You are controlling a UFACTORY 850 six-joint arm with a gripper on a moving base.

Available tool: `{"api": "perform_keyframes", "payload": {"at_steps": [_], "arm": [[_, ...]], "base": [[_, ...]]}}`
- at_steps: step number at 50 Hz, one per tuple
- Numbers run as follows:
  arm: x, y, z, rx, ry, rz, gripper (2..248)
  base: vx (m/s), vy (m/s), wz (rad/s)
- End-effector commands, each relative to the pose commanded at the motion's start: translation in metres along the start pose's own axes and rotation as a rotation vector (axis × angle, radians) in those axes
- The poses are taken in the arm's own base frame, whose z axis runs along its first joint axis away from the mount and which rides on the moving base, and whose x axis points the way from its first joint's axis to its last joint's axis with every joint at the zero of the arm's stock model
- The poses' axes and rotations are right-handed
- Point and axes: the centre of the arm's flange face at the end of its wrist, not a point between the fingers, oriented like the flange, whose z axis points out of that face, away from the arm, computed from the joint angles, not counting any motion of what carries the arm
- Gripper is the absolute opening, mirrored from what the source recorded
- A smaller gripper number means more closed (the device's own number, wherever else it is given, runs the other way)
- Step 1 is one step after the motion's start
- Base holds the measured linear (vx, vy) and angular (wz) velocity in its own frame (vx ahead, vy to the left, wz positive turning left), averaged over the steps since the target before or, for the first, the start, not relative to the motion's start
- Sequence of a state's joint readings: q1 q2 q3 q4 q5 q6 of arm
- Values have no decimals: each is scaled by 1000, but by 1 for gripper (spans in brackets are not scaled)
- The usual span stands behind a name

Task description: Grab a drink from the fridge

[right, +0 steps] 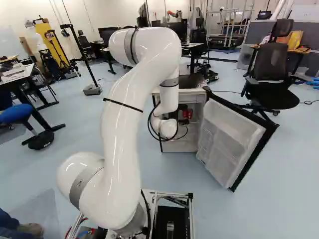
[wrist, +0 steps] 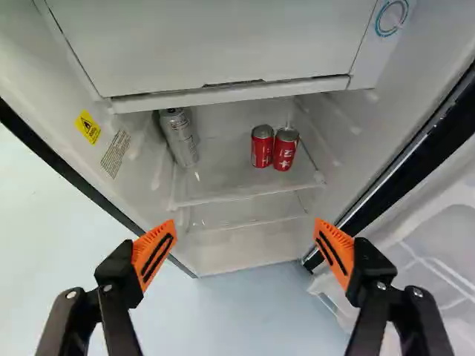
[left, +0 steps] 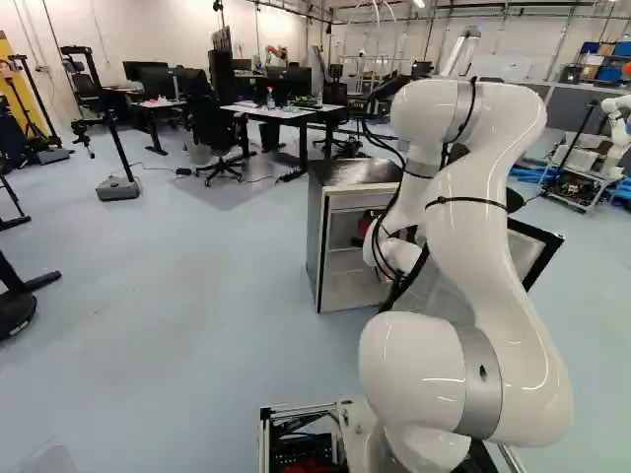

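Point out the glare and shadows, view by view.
Left base view: bright streaks on the white arm, darker floor under the desks. Right base view: glossy highlights on the arm. Wrist view: floor outside the fridge nearly washed out; red cans still readable as red.

On the fridge (wrist: 56, 96) wall, 1 yellow warning sign (wrist: 87, 127) sits beside 1 label (wrist: 115, 153) with tiny, unreadable lines. White print marks 2 red cans (wrist: 285, 150).

Inside the fridge (right: 172, 145), two red cans (wrist: 273, 147) stand (nearly shoulder to shoulder) beside the silver can (wrist: 179, 137).Inside the fridge (right: 191, 145), on one shelf (wrist: 237, 178), a pair of cans (wrist: 273, 147) stands (side by side) near another can (wrist: 179, 137).
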State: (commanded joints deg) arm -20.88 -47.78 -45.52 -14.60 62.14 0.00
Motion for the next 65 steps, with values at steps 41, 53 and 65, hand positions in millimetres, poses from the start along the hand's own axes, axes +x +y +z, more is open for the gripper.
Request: {"api": "perform_keyframes", "payload": {"at_steps": [41,53,65], "arm": [[-32,3,59,12,-13,-3,247],[-29,5,71,12,3,-8,247],[-26,8,83,9,14,-11,247]], "base": [[0,0,0],[0,0,0],[0,0,0]]}}
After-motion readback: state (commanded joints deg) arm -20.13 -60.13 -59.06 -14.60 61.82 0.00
